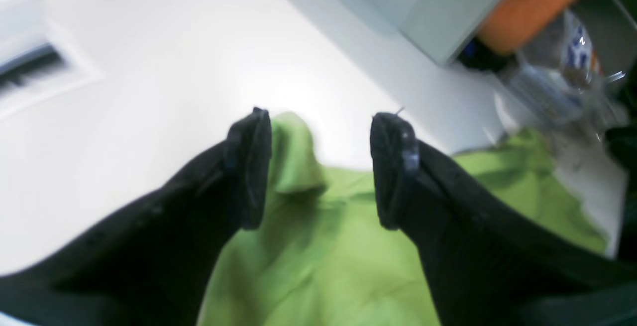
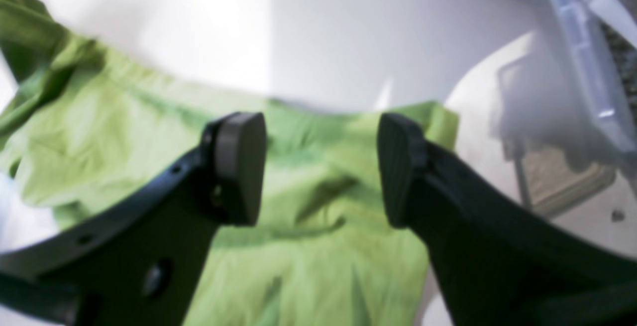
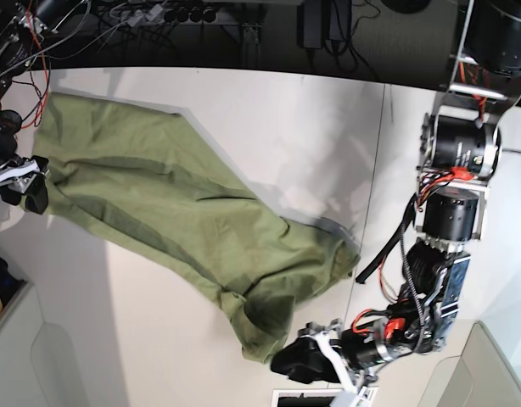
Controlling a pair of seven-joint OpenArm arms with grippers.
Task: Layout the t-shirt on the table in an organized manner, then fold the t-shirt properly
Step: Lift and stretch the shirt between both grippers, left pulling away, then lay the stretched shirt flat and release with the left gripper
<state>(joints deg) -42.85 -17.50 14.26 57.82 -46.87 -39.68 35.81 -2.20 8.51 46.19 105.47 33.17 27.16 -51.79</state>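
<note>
The t-shirt (image 3: 176,220) lies on the table (image 3: 269,127) in a long diagonal band, running from the far corner on the base view's left down toward the near middle. It is stretched out but not laid flat — a fold line runs along its length, and the near end is bunched and doubled over on itself. No sleeve or collar can be made out as spread.

Both tools stand with jaws apart and nothing between them. The left gripper (image 1: 321,166) hangs well above the bunched near end of the green cloth, which shows in the gap between its pads without being pinched. The right gripper (image 2: 321,166) hovers over the shirt's other end, also clear of the fabric; both wrist views are blurred.

By these views the layout step is only partly done. The shirt looks pulled lengthwise, yet it probably needs to be opened to full width and smoothed — the folding itself has not begun.
</note>
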